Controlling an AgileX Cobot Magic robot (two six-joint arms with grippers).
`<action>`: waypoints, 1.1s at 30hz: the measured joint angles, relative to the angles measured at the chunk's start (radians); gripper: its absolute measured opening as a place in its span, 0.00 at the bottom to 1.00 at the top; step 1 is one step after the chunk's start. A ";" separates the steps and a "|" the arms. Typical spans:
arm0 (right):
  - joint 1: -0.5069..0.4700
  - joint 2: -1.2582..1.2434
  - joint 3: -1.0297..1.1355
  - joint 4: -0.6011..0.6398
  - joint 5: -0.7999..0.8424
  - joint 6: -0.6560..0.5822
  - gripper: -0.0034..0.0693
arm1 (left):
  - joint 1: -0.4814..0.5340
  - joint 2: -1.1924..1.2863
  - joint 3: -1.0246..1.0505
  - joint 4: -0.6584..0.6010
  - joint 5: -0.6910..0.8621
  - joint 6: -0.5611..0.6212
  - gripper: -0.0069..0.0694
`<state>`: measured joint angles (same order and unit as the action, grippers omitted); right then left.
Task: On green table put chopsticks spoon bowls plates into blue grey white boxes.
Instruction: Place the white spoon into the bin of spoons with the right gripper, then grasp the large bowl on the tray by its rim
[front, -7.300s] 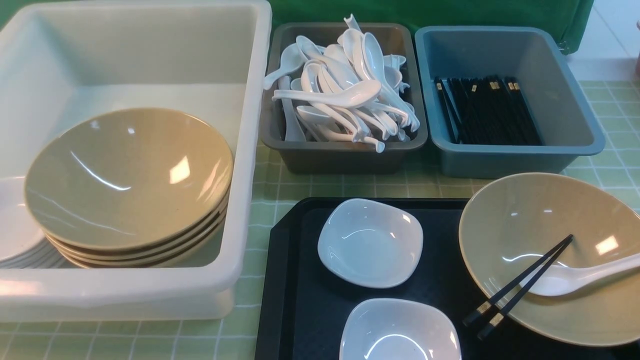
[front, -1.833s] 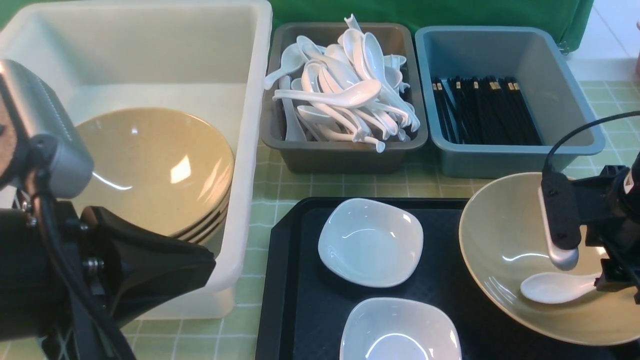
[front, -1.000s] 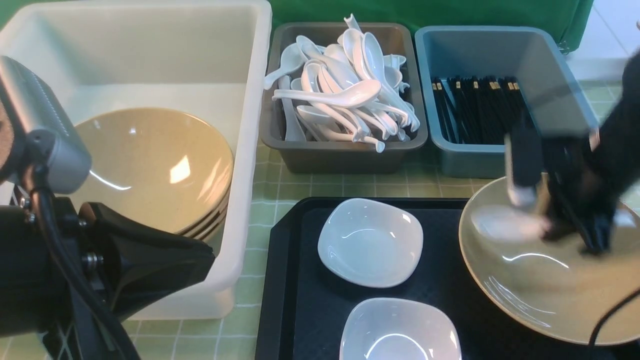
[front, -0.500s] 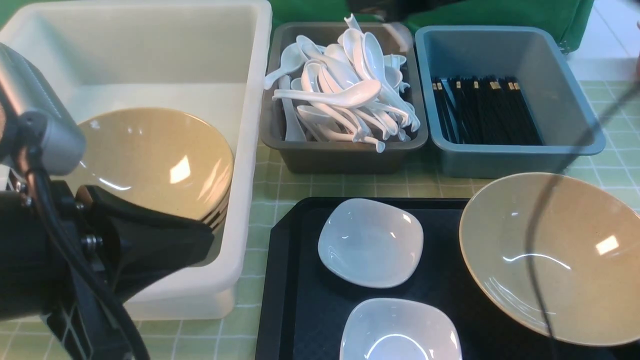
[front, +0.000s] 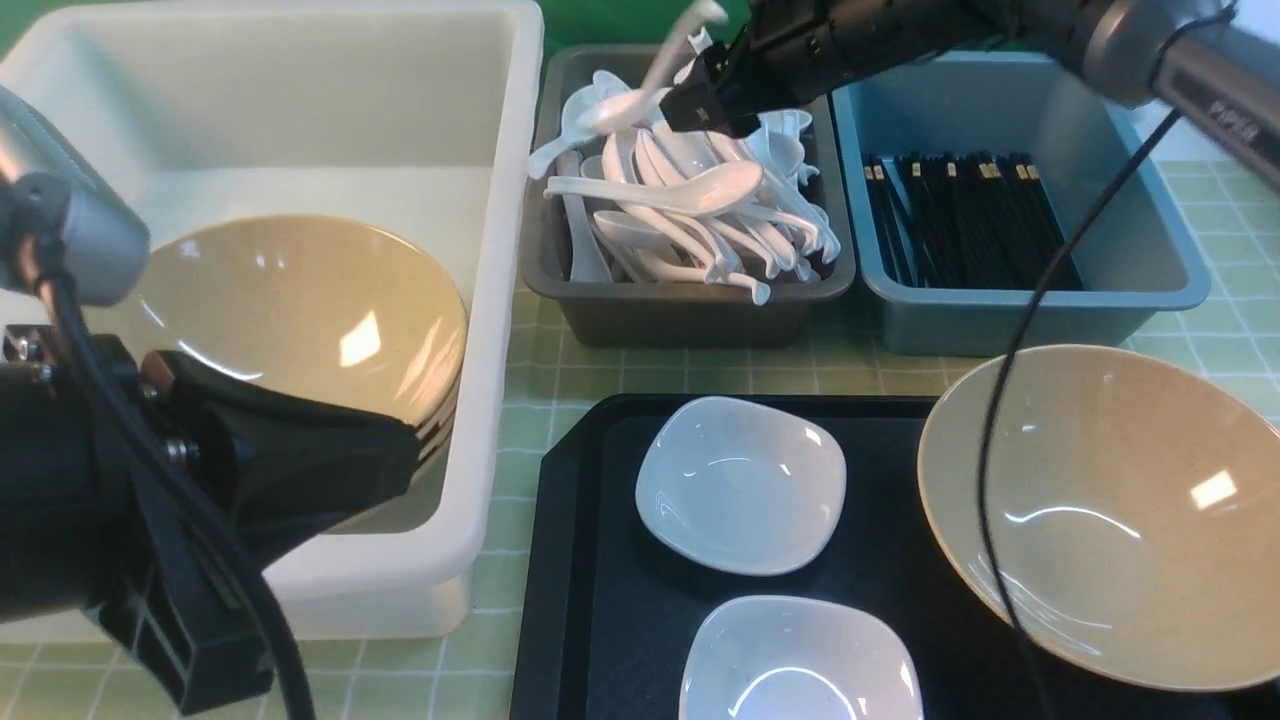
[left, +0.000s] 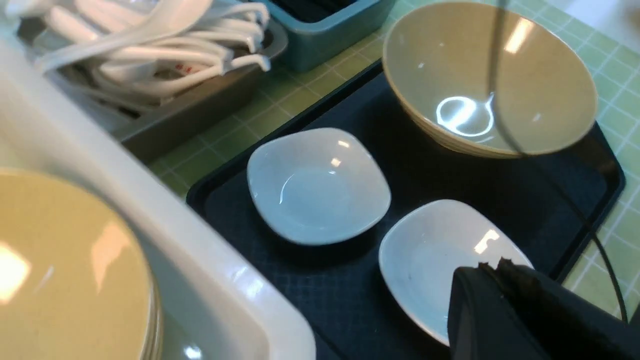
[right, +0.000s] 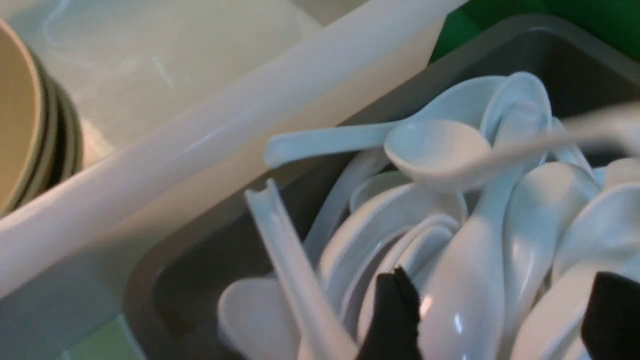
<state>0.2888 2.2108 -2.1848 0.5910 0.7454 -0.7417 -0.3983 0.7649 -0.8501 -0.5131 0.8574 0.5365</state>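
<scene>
My right gripper (front: 690, 100) hangs open over the grey box (front: 690, 320), which holds a heap of white spoons (front: 700, 200). A blurred white spoon (front: 650, 70) is loose in the air just beside its fingers; it also shows in the right wrist view (right: 435, 155), above the heap, with the open right gripper (right: 495, 300) empty. My left gripper (left: 492, 265) is shut and empty; in the front view it (front: 405, 465) sits by the white box (front: 500, 300). Black chopsticks (front: 970, 220) lie in the blue box (front: 1040, 320).
A black tray (front: 590, 560) holds two white square dishes (front: 740, 485) (front: 800, 665) and an empty tan bowl (front: 1100, 510). A stack of tan bowls (front: 310, 320) sits in the white box. The right arm's cable (front: 1000, 400) hangs across the tan bowl.
My right gripper lifted the spoon out of the tan bowl, swung back and left over the grey box, and opened; the spoon is dropping. The left arm came into view and sank a little.
</scene>
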 joint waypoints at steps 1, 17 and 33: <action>-0.007 -0.028 0.000 -0.010 0.048 0.004 0.76 | 0.000 0.000 0.000 0.019 0.000 -0.033 0.09; -0.090 -0.676 0.506 -0.160 0.423 0.142 0.79 | 0.000 0.035 0.000 0.087 0.068 -0.252 0.09; -0.090 -1.714 1.320 -0.245 0.268 0.362 0.79 | -0.097 0.544 -0.074 -0.317 0.026 0.107 0.20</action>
<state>0.1988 0.4964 -0.8651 0.3456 1.0134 -0.3798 -0.4956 1.3094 -0.9245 -0.8297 0.8833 0.6431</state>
